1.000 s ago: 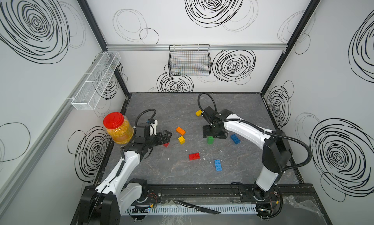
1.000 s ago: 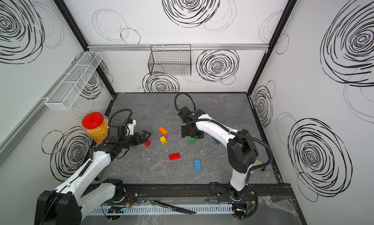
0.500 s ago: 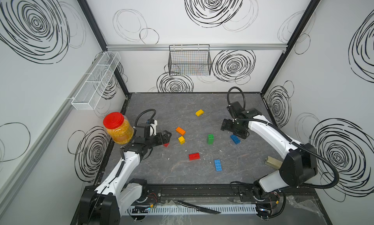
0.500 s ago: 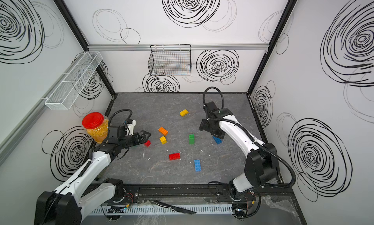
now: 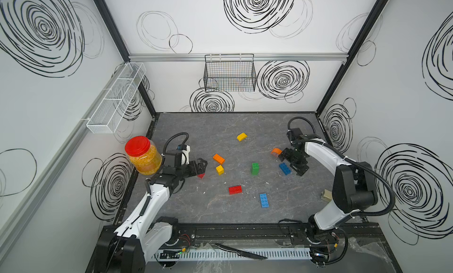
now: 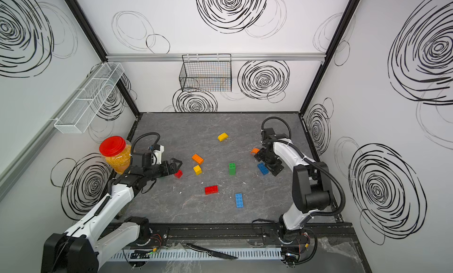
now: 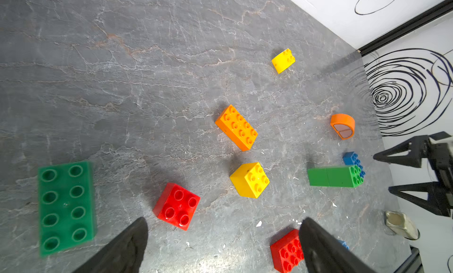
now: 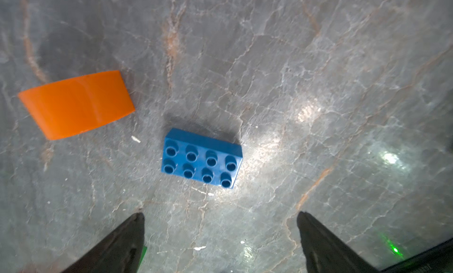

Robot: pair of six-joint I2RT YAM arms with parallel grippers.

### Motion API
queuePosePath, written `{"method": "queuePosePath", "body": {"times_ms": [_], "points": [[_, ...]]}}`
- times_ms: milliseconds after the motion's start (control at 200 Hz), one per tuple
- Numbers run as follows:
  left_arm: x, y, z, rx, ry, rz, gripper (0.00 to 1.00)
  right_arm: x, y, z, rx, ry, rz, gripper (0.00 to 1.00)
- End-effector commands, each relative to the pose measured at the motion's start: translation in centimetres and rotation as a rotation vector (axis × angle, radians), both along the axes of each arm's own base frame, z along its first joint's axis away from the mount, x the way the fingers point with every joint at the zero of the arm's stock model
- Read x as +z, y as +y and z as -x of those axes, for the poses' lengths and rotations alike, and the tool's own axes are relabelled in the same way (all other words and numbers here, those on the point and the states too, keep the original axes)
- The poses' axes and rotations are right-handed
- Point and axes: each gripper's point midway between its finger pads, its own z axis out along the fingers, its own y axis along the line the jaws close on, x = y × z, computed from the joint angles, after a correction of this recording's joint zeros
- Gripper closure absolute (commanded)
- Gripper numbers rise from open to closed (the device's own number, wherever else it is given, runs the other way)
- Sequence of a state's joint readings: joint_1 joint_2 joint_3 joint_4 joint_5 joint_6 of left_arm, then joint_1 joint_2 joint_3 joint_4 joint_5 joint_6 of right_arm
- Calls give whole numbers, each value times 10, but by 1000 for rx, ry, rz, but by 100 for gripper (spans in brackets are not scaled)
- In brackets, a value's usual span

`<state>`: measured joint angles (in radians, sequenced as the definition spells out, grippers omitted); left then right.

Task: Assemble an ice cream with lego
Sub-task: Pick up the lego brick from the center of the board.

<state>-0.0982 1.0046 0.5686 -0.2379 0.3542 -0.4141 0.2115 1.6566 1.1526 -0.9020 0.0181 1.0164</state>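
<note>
Now the orange rounded brick (image 5: 276,151) lies on the desk (image 5: 196,127) toward the right arm's side, where none showed a second ago. The right arm, then stretched to the middle beside the green brick (image 5: 255,168), has swung back to its own side. My judgement is that this scoop-shaped piece already lay there, hidden under the arm. The blue brick (image 8: 202,157) sits near it but apart, studs up.

The other lego has not shifted either. The yellow rounded brick (image 5: 241,136) toward the back, the orange long brick (image 5: 218,158), the yellow cube (image 5: 219,169), the red long brick (image 5: 235,189) and a second blue brick (image 5: 263,200) stay scattered and apart. So the ice cream looks barely begun, if at all.

The right pincer (image 8: 220,214) hangs over the desk just by the blue brick, jaws spread wide, holding and touching nothing. The left pincer (image 7: 223,221) is where it was, equally wide and empty, poised just short of the small red brick (image 7: 176,205). A flat green brick (image 7: 66,208) shows beside that in the left wrist view. A red-lidded jar (image 5: 143,155) stands at the desk's left edge.
</note>
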Motion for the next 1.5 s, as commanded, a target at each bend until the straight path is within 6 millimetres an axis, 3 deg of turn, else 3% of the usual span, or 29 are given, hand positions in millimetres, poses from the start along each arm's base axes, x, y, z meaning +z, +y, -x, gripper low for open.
{"method": "queuePosePath", "body": {"times_ms": [0,615,1146,1491], "points": [[13,0,-5,-5,-45,-9,1,-10,0,0,-66,14,-11,3],[13,0,-5,-4,-47,-10,1,-40,2,-13,-82,21,-44,9],[13,0,-4,-3,-47,-11,1,-50,5,-15,-90,14,-66,15],[14,1,-5,-2,-50,-13,1,-51,6,-15,-93,6,-79,24]]}}
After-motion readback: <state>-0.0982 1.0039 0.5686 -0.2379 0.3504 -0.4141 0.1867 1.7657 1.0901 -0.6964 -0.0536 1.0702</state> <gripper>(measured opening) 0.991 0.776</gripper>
